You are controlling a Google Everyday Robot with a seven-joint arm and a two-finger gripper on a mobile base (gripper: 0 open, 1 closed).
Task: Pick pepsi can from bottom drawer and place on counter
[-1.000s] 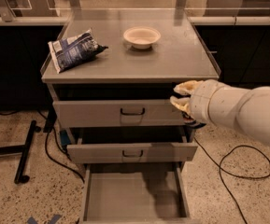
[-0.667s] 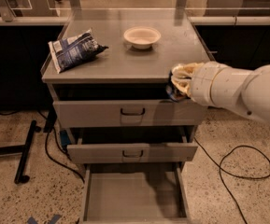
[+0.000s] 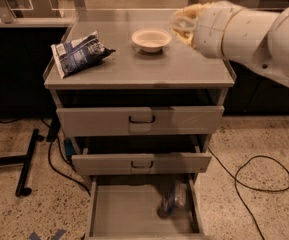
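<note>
The pepsi can (image 3: 170, 202) shows as a blurred dark blue and silver shape at the right side of the open bottom drawer (image 3: 124, 215). My gripper (image 3: 184, 24) is high over the right rear of the counter (image 3: 149, 68), just right of a white bowl, far above the can. The white arm comes in from the upper right. Nothing can be seen in the gripper.
A blue-white chip bag (image 3: 79, 53) lies on the counter's left side and a white bowl (image 3: 151, 38) sits at its middle rear. The two upper drawers stand partly pulled out. A black stand (image 3: 26, 164) is on the floor at left and a cable loop (image 3: 259, 176) at right.
My gripper has risen from beside the top drawer's right end to above the counter. The can now shows in the bottom drawer, which looked bare before.
</note>
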